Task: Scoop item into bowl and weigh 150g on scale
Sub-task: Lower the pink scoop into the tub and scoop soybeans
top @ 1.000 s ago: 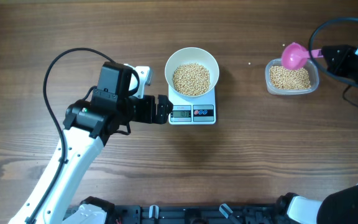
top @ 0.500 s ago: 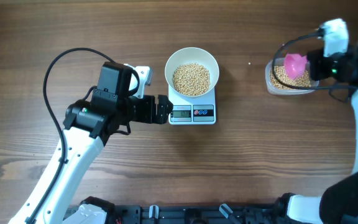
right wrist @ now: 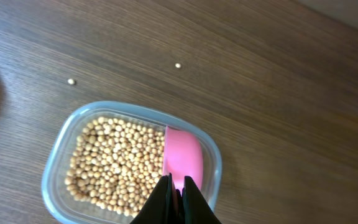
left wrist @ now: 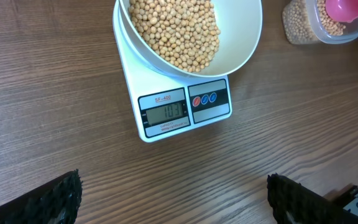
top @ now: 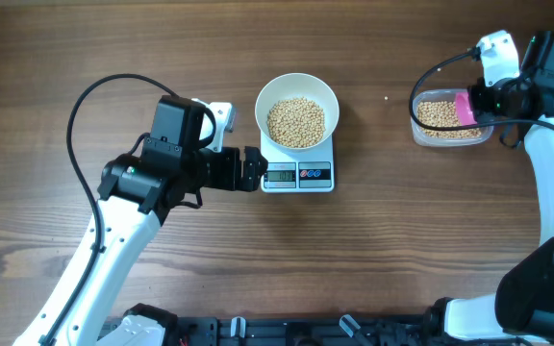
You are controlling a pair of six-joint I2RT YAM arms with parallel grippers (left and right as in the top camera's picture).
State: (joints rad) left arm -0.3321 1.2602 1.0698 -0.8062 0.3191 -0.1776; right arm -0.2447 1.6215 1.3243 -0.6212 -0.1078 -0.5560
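The white bowl [top: 297, 88] stands on the digital kitchen scale [top: 297, 176] at the centre of the overhead view, and a heap of tan beans [top: 296, 122] covers its bottom. In the left wrist view the scale's grey display faces the camera at the middle of the frame; its digits look like 103, though they are small. A dark panel with round buttons lies just right of the display.

The left gripper [top: 253, 168] sits just left of the scale's front edge, level with the display. Its jaws are spread wide, one fingertip in each lower corner of the left wrist view, with nothing between them.

At the upper right of the overhead view a clear plastic tub [right wrist: 53, 167] holds more of the beans. The right gripper [right wrist: 178, 196] is clamped tight on the handle of a pink scoop [right wrist: 183, 163], whose cup is tipped on edge and dips into the tub's right side, touching the beans there. Two stray beans [right wrist: 71, 81] lie apart on the wooden table [top: 402, 240] beyond the tub.
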